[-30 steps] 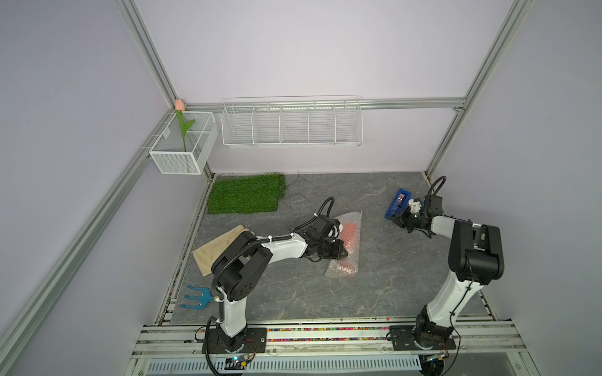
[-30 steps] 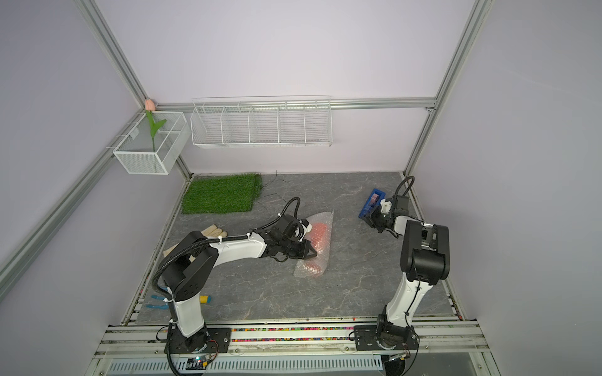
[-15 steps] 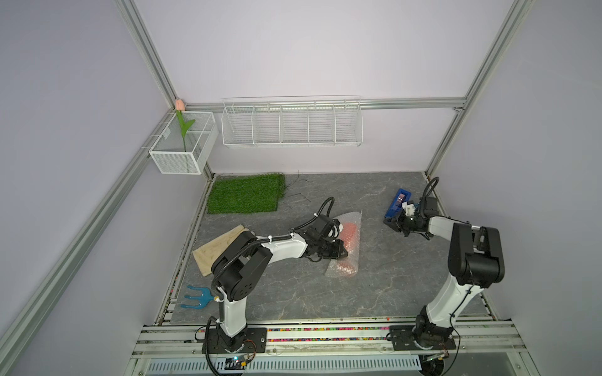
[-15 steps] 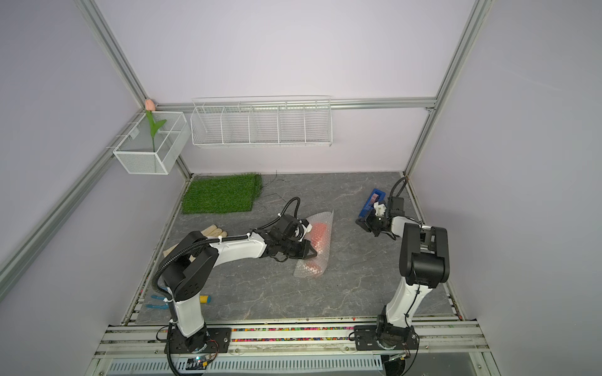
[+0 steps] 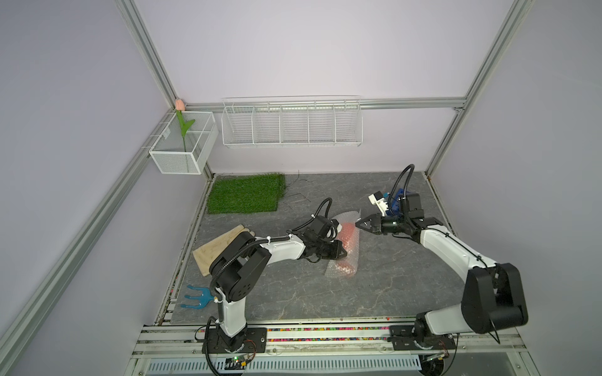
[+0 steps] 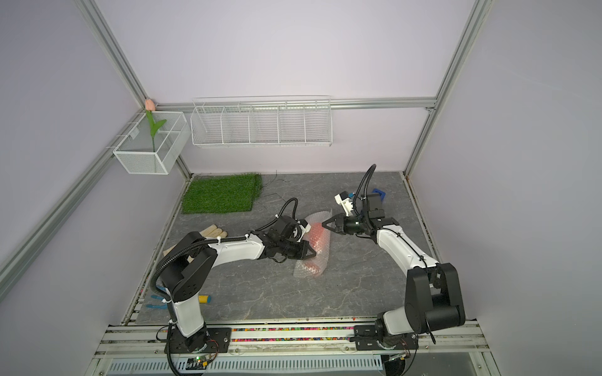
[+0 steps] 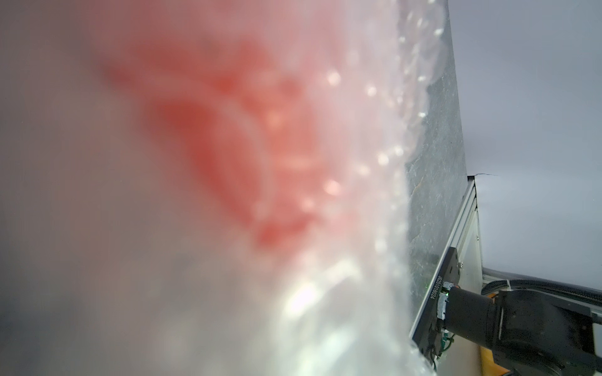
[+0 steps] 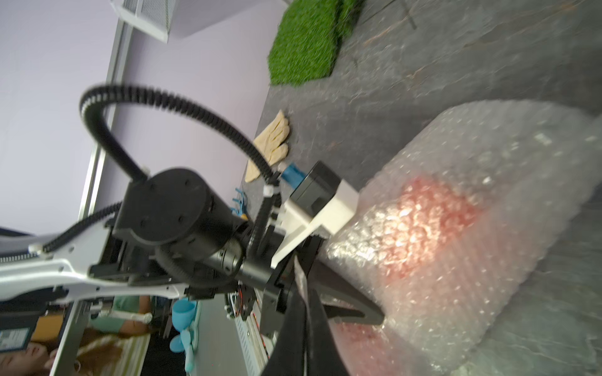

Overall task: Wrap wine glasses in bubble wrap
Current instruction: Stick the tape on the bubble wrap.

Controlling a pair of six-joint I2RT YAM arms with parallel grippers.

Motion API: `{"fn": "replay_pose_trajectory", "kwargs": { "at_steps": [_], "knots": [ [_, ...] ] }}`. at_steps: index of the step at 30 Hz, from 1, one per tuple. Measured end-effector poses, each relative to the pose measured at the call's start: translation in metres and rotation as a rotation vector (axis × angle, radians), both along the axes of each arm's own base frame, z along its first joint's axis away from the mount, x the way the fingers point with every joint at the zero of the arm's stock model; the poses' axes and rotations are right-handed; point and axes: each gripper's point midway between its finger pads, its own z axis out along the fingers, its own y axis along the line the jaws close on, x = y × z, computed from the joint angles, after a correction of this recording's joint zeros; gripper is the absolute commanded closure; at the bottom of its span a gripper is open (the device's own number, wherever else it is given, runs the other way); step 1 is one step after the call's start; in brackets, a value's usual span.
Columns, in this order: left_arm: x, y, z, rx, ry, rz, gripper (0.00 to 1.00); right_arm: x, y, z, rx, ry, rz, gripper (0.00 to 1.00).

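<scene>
The wine glass (image 5: 348, 236) (image 6: 317, 232) lies on its side, a red-orange blur inside the rolled bubble wrap (image 5: 342, 270) (image 6: 306, 270) (image 8: 488, 146) mid-floor. My left gripper (image 5: 343, 255) (image 6: 312, 255) (image 8: 381, 317) is shut on the roll's left side. In the left wrist view the bubble wrap (image 7: 374, 260) covers the jaws and the wine glass (image 7: 247, 146) glows through. My right gripper (image 5: 356, 224) (image 6: 322, 224) (image 8: 302, 288) is at the roll's far end, shut. A thin pale strip sticks out past its tips; what it is I cannot tell.
A green grass mat (image 5: 246, 193) lies at the back left. Tan gloves (image 5: 215, 250) and a blue hand rake (image 5: 197, 296) lie along the left edge. A blue object (image 5: 394, 203) sits behind my right wrist. Wire baskets (image 5: 290, 123) hang on the back wall.
My right arm has swung from the blue object at the far right over to the far end of the roll, staying shut. The left arm and the roll have not moved.
</scene>
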Motion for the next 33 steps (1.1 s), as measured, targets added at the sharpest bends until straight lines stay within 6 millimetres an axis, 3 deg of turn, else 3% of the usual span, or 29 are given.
{"fn": "replay_pose_trajectory", "kwargs": {
  "at_steps": [6,14,17,26,33],
  "knots": [
    [-0.001,0.001,0.0,-0.005,-0.013,-0.013,0.87,-0.039,0.008,-0.01,-0.013,-0.003,0.105,0.93],
    [-0.001,0.003,0.0,-0.005,-0.029,-0.026,0.87,-0.05,0.007,-0.048,-0.049,0.165,0.127,0.93],
    [-0.001,0.003,0.001,-0.005,-0.034,-0.03,0.87,-0.047,0.006,-0.057,-0.078,0.224,0.13,0.93],
    [-0.001,0.003,0.001,-0.008,-0.041,-0.038,0.87,-0.024,0.009,-0.049,-0.14,0.251,0.166,0.93],
    [-0.002,0.003,0.0,-0.012,-0.042,-0.04,0.87,-0.017,0.011,-0.057,-0.181,0.317,0.212,0.93]
  ]
}}
